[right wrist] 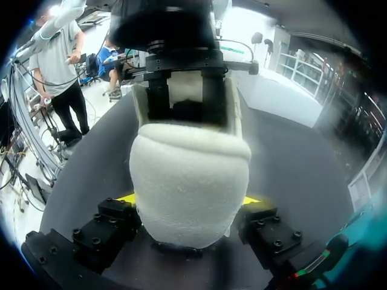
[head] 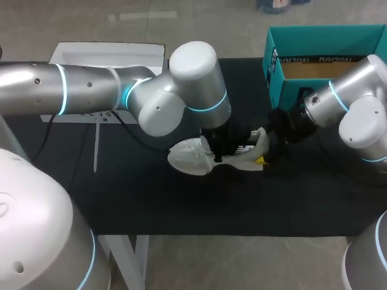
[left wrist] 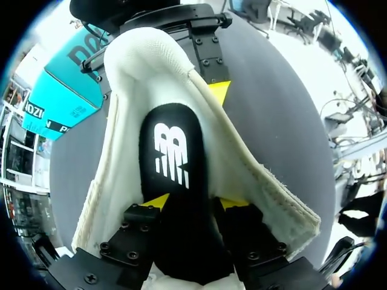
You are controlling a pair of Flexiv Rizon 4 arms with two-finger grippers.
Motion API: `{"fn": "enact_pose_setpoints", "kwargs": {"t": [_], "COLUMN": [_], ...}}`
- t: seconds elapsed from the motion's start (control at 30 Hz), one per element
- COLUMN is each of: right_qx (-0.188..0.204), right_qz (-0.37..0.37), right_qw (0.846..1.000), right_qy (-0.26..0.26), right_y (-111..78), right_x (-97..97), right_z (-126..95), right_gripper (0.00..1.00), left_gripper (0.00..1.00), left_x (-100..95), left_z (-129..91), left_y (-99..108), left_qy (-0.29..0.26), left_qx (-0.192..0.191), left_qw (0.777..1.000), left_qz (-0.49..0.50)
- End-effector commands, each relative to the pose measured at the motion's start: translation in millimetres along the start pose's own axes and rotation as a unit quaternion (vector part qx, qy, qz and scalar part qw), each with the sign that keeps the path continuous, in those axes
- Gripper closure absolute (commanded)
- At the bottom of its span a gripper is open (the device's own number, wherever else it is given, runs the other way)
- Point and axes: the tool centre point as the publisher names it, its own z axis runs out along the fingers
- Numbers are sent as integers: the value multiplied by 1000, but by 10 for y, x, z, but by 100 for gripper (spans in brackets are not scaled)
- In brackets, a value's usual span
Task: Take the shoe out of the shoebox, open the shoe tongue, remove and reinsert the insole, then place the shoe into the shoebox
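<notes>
Sneaker (head: 192,156) sat on the table (head: 181,205) near the shoebox (head: 326,45), likely soft and light; your right gripper (right wrist: 187,202) clamped its padded heel (right wrist: 190,175), your left gripper (left wrist: 193,202) seemingly pinched the floppy insole (left wrist: 172,160) by its edges.

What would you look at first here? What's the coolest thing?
A white shoe lies in the middle of the black mat, with two robot arms working on it. The left gripper reaches into it and pinches the black insole, while the right gripper clamps the heel. An open teal shoebox stands at the table's far right.
</notes>
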Motion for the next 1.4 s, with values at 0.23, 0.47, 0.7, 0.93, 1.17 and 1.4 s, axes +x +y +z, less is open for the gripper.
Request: {"fn": "enact_pose_setpoints", "kwargs": {"t": [0.23, 0.47, 0.7, 0.93, 1.17, 1.4], "right_qx": [1, 1, 1, 1, 1, 1], "right_qz": [0, 0, 0, 0, 0, 0], "right_qw": [1000, 1000, 1000, 1000, 1000, 1000], "right_qy": [0, 0, 0, 0, 0, 0], "right_y": [24, 24, 24, 24, 24, 24], "right_x": [9, 9, 9, 9, 9, 9], "right_z": [6, 6, 6, 6, 6, 6], "right_gripper": [100, 100, 100, 100, 100, 100], "left_gripper": [68, 100, 100, 100, 100, 100], "left_x": [-74, -64, -86, -165, -161, -273], "left_z": [366, 391, 242, 6, -123, -275], "left_y": [127, 157, 98, 22, -41, -74], "left_qy": [-3, 10, 1, -2, 12, 13], "left_qx": [-34, -44, -49, -41, -28, -2], "left_qw": [999, 999, 997, 994, 991, 985], "left_qz": [-15, -27, -63, -105, -134, -175]}}
